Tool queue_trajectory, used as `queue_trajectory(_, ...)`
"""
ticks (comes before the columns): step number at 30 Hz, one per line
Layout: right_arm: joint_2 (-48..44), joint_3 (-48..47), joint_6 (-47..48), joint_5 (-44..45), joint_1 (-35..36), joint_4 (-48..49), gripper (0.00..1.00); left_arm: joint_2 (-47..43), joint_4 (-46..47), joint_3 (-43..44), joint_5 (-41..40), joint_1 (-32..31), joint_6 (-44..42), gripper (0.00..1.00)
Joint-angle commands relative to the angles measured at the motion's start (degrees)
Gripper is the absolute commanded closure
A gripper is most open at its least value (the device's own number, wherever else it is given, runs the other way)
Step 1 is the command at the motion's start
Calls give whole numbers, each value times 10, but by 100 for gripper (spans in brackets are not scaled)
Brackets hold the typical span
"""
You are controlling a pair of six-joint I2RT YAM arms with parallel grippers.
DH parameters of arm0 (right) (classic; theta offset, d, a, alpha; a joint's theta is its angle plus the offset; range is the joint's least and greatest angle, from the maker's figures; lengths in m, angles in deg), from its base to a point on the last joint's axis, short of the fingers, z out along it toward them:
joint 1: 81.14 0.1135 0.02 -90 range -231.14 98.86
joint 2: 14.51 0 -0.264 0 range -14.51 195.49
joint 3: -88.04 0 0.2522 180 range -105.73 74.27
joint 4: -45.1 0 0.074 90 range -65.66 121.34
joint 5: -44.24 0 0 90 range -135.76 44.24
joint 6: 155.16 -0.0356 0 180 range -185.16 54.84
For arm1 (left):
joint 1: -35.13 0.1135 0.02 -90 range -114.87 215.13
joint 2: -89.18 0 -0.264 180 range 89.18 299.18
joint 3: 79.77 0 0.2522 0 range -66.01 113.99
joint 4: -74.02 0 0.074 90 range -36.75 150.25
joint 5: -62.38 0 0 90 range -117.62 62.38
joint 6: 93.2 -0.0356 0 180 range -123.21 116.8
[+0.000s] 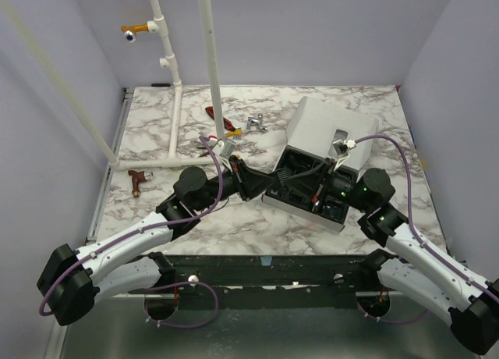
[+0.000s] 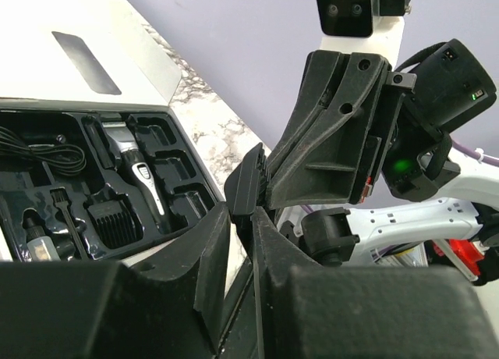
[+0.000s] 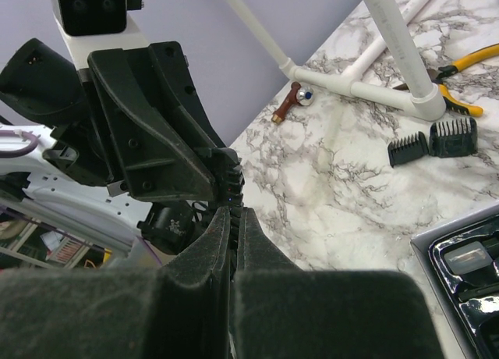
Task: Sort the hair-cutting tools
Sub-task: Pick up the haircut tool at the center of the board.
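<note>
Above the table (image 3: 335, 203), just beside the open case (image 2: 201, 179), the two arms meet nose to nose over one small black comb guard (image 2: 248, 179). The left gripper (image 2: 243, 215) looks pinched on one edge and the right gripper (image 3: 231, 218) on the other. This is apparently a handover, likely so the left arm can take the piece. The clipper (image 2: 139, 168) already lies in its slot, while two loose guards (image 3: 433, 140) wait on the marble.

- Two loose black guards (image 3: 408, 148) (image 3: 454, 136) are counted on the worktop (image 3: 343, 203).
- One ribbed black piece (image 3: 231, 179) is counted held aloft.
- One slim clipper (image 2: 136, 168) is counted in one case (image 1: 320, 129).
- One reddish-brown T-shaped piece (image 3: 287, 103) is counted.
</note>
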Motion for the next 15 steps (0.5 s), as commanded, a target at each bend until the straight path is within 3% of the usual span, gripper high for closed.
queue_trajectory(1, -12, 14, 0, -13, 2, 19, 99, 2, 21, 10, 33, 2, 3, 87)
queue_trajectory(5, -13, 14, 1, -12, 2, 18, 98, 2, 16, 13, 40, 1, -1, 100)
queue_trajectory(9, -24, -6, 23, 41, 2, -53, 35, -29, -42, 15, -19, 1, -30, 100)
queue_trajectory(12, -49, -16, 50, 104, 2, -116, 14, -64, -176, 43, -112, 1, -85, 100)
queue_trajectory(15, -73, -22, 84, 145, 1, -168, 11, -78, -332, 90, -266, -4, -140, 100)
